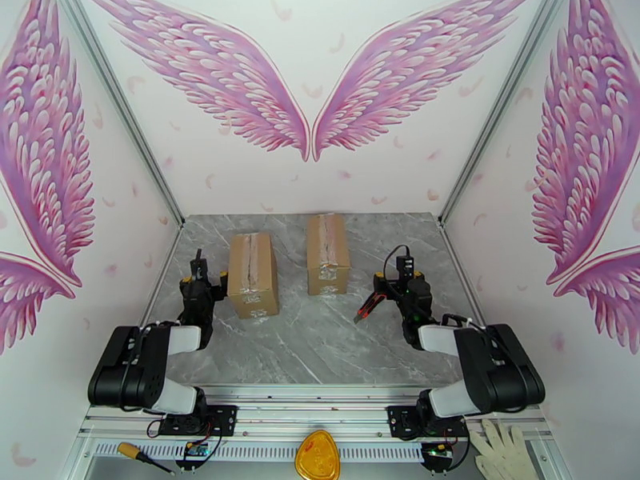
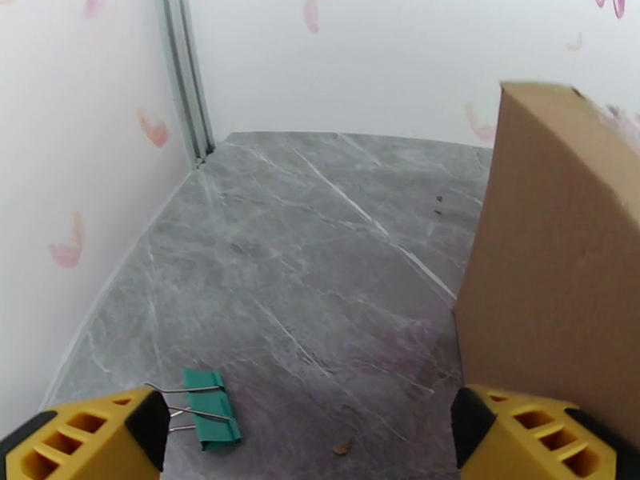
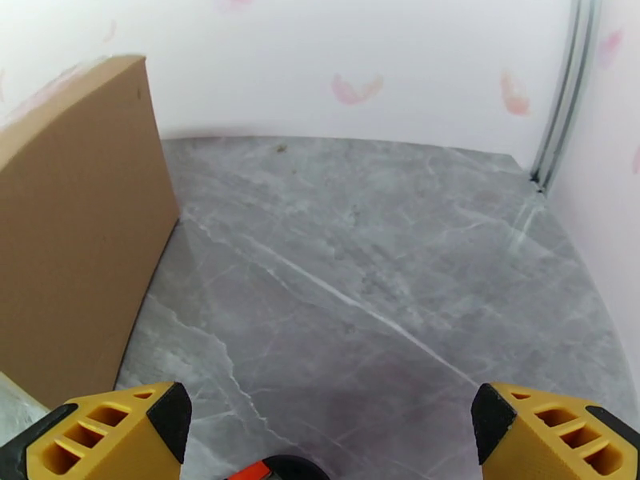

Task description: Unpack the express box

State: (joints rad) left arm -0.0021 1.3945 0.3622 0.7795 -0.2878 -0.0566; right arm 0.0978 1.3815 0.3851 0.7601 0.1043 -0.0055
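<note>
On the grey table, two brown cardboard boxes stand closed, with clear tape along each top seam. The left box is at nine o'clock of the right box. The left gripper, jaws wide and empty, sits at the left box's nine o'clock; the right gripper, likewise, is at the right box's four o'clock.

Top camera looks down from behind; wrist cameras (low, close) skim the same table.
</note>
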